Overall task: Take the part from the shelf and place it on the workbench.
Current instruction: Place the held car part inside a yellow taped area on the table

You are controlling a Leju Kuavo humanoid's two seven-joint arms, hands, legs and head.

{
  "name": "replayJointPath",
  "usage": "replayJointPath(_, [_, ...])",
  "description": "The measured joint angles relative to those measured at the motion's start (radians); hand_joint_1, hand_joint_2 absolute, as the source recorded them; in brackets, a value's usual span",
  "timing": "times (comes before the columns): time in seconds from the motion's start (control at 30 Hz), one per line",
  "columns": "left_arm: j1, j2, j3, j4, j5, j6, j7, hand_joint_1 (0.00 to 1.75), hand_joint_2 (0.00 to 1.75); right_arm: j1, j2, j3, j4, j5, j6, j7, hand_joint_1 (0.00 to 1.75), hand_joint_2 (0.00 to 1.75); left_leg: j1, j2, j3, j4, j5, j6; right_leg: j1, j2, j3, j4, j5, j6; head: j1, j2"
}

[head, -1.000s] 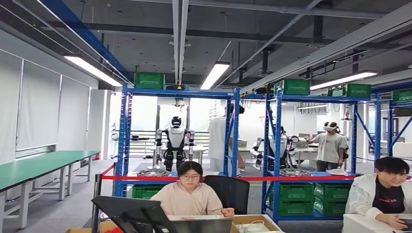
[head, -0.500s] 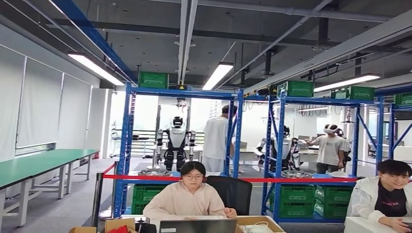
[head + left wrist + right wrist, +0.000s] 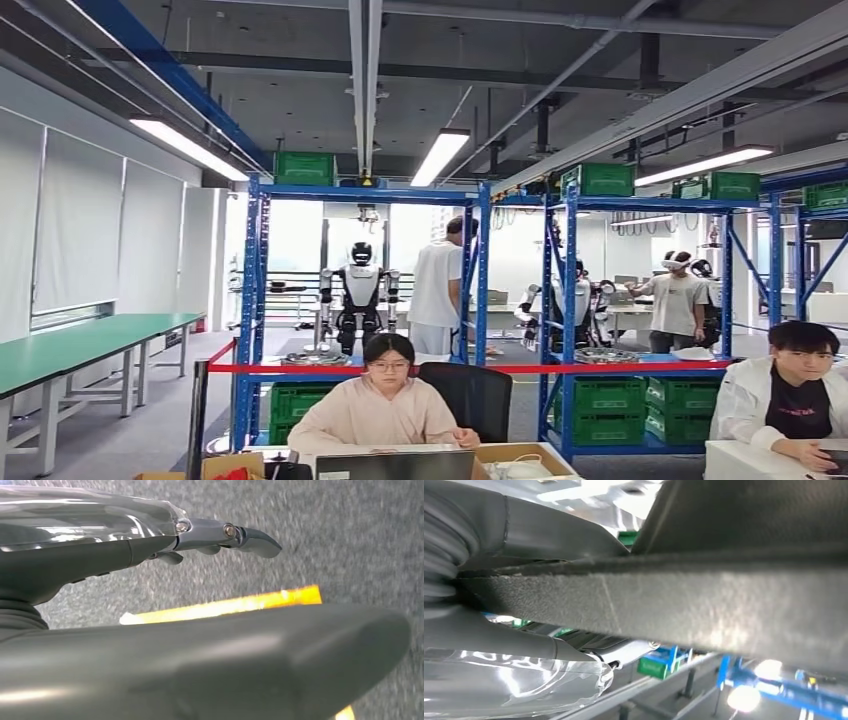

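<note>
A dark, grainy flat part (image 3: 704, 605) runs across the right wrist view. My right hand (image 3: 524, 535) grips it, with the thumb on one face and the fingers (image 3: 624, 652) on the other. My left hand (image 3: 175, 655) hangs over grey carpet and a strip of yellow floor tape (image 3: 225, 605), its fingers (image 3: 250, 537) stretched out with nothing in them. In the head view a long green workbench (image 3: 70, 345) stands at the left. Blue shelves (image 3: 250, 300) stand ahead across the room.
Two people sit at desks close in front: one in the middle (image 3: 385, 415), one at the right (image 3: 790, 400). Behind them a red barrier tape (image 3: 480, 368) crosses the shelves. Green crates (image 3: 610, 395) fill the lower racks. Other robots (image 3: 360, 295) and standing people are beyond.
The head view has swayed a little. The dark part I hold, at the lower left before, has dropped out of the picture. The standing person behind the shelf has stepped left.
</note>
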Motion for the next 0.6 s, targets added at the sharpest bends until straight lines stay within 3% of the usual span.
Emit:
replayJointPath(0.1, [0.0,-0.003,-0.009,0.0,-0.004,-0.004,-0.006,0.0,0.0,-0.013,0.004,0.003,0.065,0.0,0.01,0.003,1.75,1.75,-0.006,0.001,-0.062,0.145,-0.082,0.003,0.001,-0.002,0.003,-0.01,0.007,-0.011,0.0,0.0])
replayJointPath(0.17, [0.002,-0.003,-0.014,0.0,-0.007,-0.008,-0.009,0.0,0.0,-0.014,0.004,0.004,0.102,0.0,0.016,0.006,1.75,1.75,-0.01,0.001,-0.094,0.219,-0.1,0.005,0.004,-0.001,0.003,-0.009,0.006,-0.013,0.0,0.0])
replayJointPath(0.2, [0.002,-0.003,-0.015,0.0,-0.009,-0.01,-0.011,0.0,0.0,-0.014,0.004,0.004,0.12,0.0,0.018,0.009,1.75,1.75,-0.011,0.001,-0.087,0.206,-0.081,0.005,0.005,-0.001,0.003,-0.007,0.005,-0.013,0.0,0.0])
replayJointPath(0.3, [0.0,-0.004,-0.024,0.0,-0.015,-0.012,-0.017,0.0,0.0,-0.018,0.004,0.001,0.171,-0.001,0.024,0.027,1.75,1.75,-0.012,0.002,-0.01,0.044,0.007,0.009,0.007,0.001,0.0,0.006,-0.003,-0.008,0.0,0.0])
replayJointPath(0.37, [-0.002,-0.004,-0.029,0.0,-0.017,-0.012,-0.02,0.0,0.0,-0.021,0.004,-0.005,0.196,-0.002,0.031,0.039,1.75,1.75,-0.014,0.002,0.011,-0.007,0.016,0.013,0.01,0.002,-0.01,0.019,-0.007,-0.002,0.0,0.0])
replayJointPath(0.47, [0.001,-0.007,-0.036,0.0,-0.019,-0.012,-0.025,0.0,0.0,-0.023,0.005,-0.016,0.229,-0.002,0.044,0.059,1.75,1.75,-0.014,0.001,0.012,-0.015,0.012,0.021,0.01,0.002,-0.018,0.027,-0.013,0.007,0.0,0.0])
replayJointPath(0.53, [-0.001,-0.009,-0.039,0.0,-0.019,-0.012,-0.028,0.0,0.0,-0.027,0.005,-0.023,0.245,-0.001,0.049,0.066,1.75,1.75,-0.01,0.001,0.013,-0.017,0.014,0.027,0.006,0.002,-0.034,0.068,-0.044,0.019,0.0,0.0])
replayJointPath(0.6, [-0.004,-0.01,-0.041,0.0,-0.018,-0.012,-0.03,0.0,0.0,-0.032,0.006,-0.029,0.257,-0.001,0.05,0.068,0.87,0.87,-0.009,0.001,0.014,-0.017,0.014,0.031,-0.001,0.001,-0.084,0.182,-0.102,0.03,0.0,0.0])
